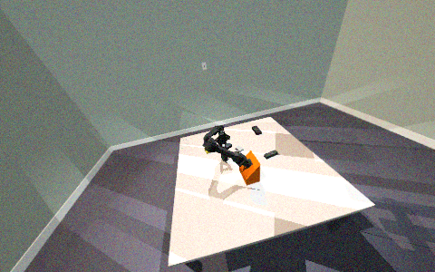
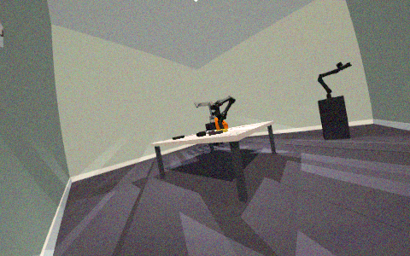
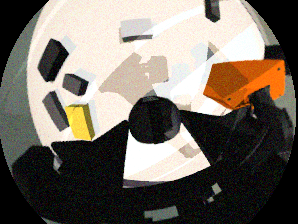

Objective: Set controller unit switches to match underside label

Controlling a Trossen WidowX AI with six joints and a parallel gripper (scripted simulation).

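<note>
My gripper [image 3: 153, 117] has its fingers well apart, with a dark, rounded-looking body between the tips in the wrist view. I take this body to be the controller unit [image 3: 154, 125], which the fingers grip from both sides. The unit is seen nearly end-on and very dark. Neither its switches nor a label can be read. Pale bench shows below it between the fingers, and the arm's shadow falls well away from the arm, so the unit appears to be held above the bench. In the top and exterior views the hand is too small to make out the unit.
The arm stands on an orange base [image 1: 254, 174] [image 3: 250, 82]. A yellow block [image 3: 80, 121] lies beside several dark modules, one of them a black box [image 3: 52, 60]. A grey box [image 3: 136, 30] lies farther off. Two dark parts [image 1: 256, 131] [image 1: 271, 154] lie on the bench [image 1: 217, 236].
</note>
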